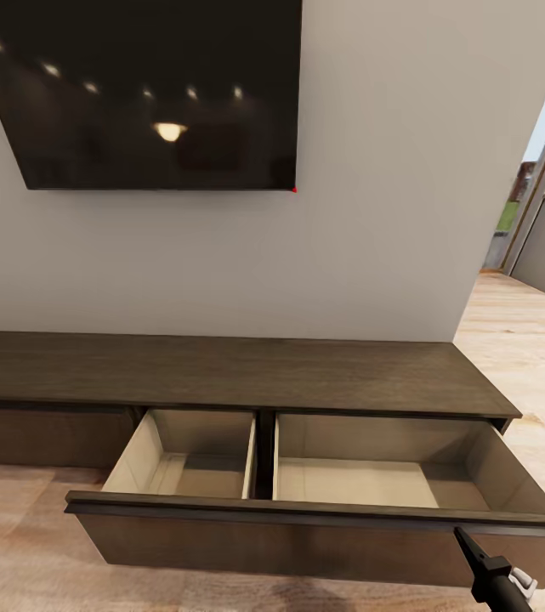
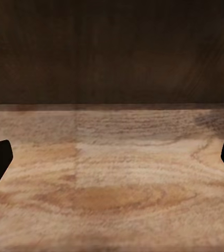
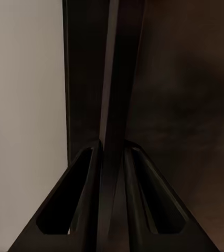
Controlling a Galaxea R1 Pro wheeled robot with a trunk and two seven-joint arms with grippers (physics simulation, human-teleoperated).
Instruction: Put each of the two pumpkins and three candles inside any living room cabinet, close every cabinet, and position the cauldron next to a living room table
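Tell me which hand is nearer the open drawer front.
Right. The right hand is clamped on the drawer front edge; the left hand hangs open over floor, facing a dark panel.

wall: dark TV screen [image 1: 149,93] ahead of me | floor: pale wood floor [image 1: 519,340] | right: doorway [image 1: 540,221]

Cabinet [image 1: 221,374]: dark-brown matt wood grain, drawer interiors [image 1: 366,476] smooth pale beige. Floor [image 2: 112,178]: light, knotty wood planks. Wall screen [image 1: 144,85] glossy black; right hand [image 3: 112,157] matt black.
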